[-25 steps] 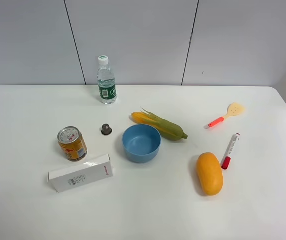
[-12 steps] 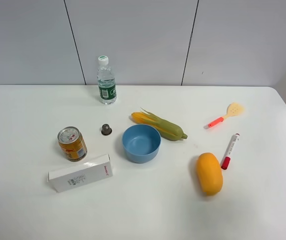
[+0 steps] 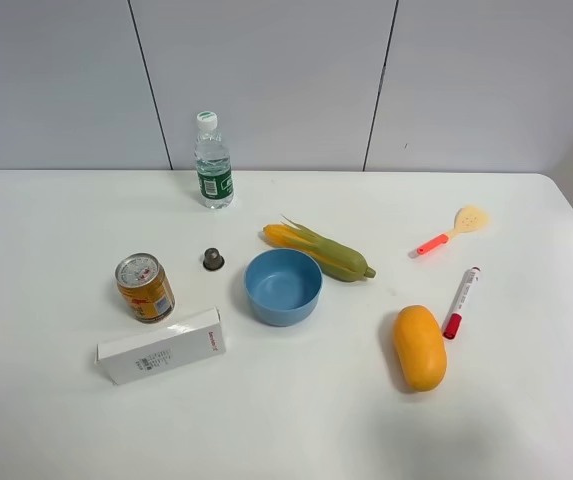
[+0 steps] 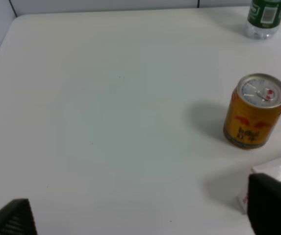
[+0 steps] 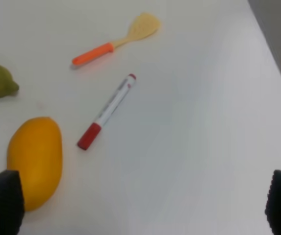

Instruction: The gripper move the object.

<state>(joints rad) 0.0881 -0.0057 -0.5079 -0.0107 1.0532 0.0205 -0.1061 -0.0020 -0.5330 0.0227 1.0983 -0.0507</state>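
White rectangular cardboard box [image 3: 162, 346], long and printed with small grey text and a red mark, lies flat on the white desk [image 3: 286, 420] toward its front left, untouched. In the left wrist view only one corner of it [image 4: 277, 169] shows, partly covered by a black fingertip. Just behind the box stands a yellow drink can with a silver top [image 3: 144, 287], close but apart from it. A small dark round cap [image 3: 213, 259] sits beyond the can, and a clear water bottle with a green label [image 3: 213, 163] stands upright near the back wall; the left wrist view cuts off its top. A blue round bowl [image 3: 283, 286] rests right of the box, with a green-husked corn cob [image 3: 321, 253] just behind it.

Neither arm appears in the high view. The left pincer [image 4: 145, 215] shows only two dark fingertips set wide apart, spread and gripping nothing. The right pincer [image 5: 142, 205] is likewise spread, holding nothing.
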